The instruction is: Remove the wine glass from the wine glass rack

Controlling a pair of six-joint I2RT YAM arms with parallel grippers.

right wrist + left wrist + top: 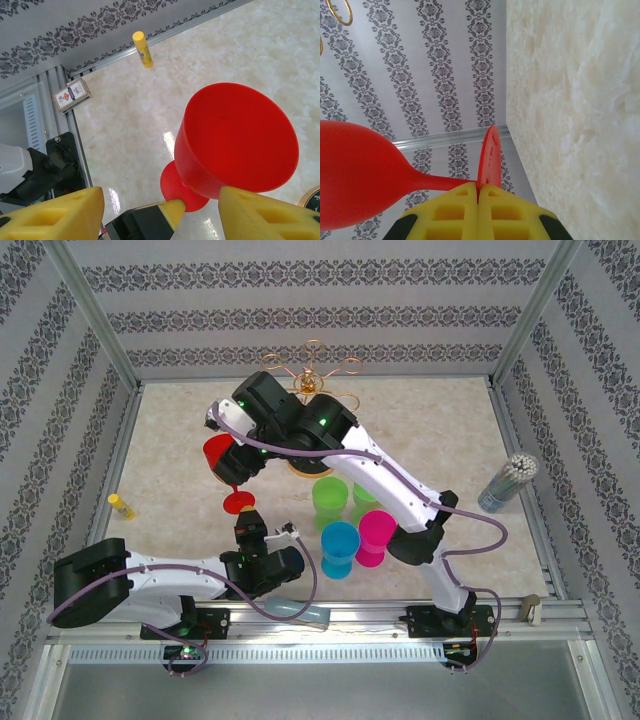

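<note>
The red wine glass [222,454] hangs in the air off the gold wire wine glass rack [310,375], which stands at the back behind my right arm. My left gripper [250,524] is shut on the rim of the glass's round foot [490,152], and the bowl [355,175] points away to the left. The right gripper [161,196] is open, with its yellow fingers [265,215] spread wide, but the bowl [235,140] is not between them. One finger sits right by the bowl's lower edge and the other stands well away. Two gold loops [340,12] of the rack show in the left wrist view.
Two green cups [328,497], a blue one [339,545] and a pink one [376,537] stand mid-table under my right arm. A yellow marker [121,506] lies at the left edge. A tin of sticks [508,482] stands at the right. A small card box [72,95] lies on the frame rail.
</note>
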